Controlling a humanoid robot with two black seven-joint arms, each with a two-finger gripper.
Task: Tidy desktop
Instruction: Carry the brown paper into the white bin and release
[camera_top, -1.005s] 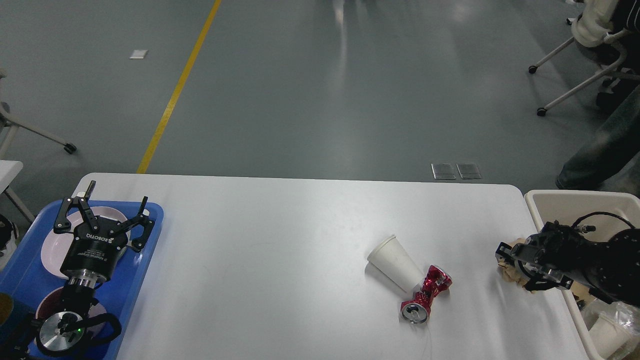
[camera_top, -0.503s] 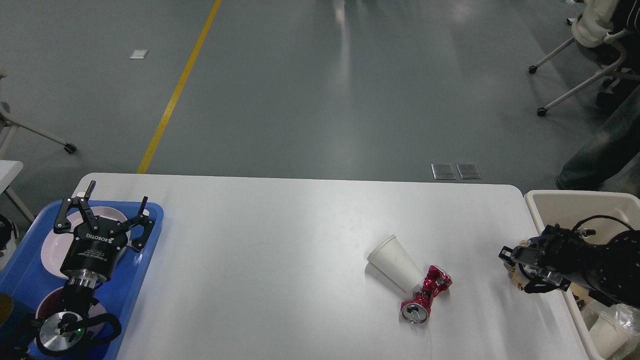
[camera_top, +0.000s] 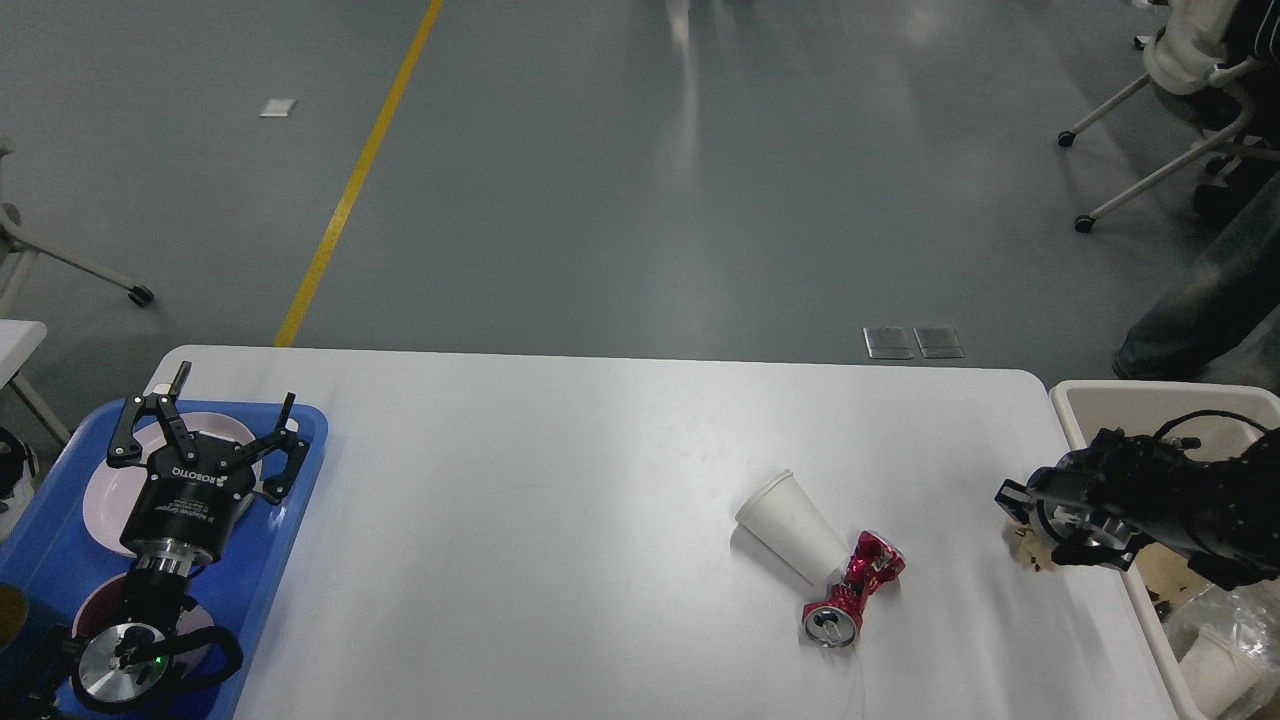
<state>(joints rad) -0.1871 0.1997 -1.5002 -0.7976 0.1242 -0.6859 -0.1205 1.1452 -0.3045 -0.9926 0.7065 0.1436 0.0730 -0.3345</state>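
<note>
Tipped paper cup (camera_top: 790, 526) touching crushed can (camera_top: 853, 589)

Most of the desktop (camera_top: 520, 480) is wide open through the middle of the frame, so there's tons of room to sweep across. The only clutter sits lower right of center: a tipped white paper cup (camera_top: 792, 526) touching a crushed red can (camera_top: 850, 590). Far right gets tight, with the beige bin (camera_top: 1110, 400) against the table edge and what looks like a crumpled brown scrap (camera_top: 1028, 545) beside it, half hidden.
</note>
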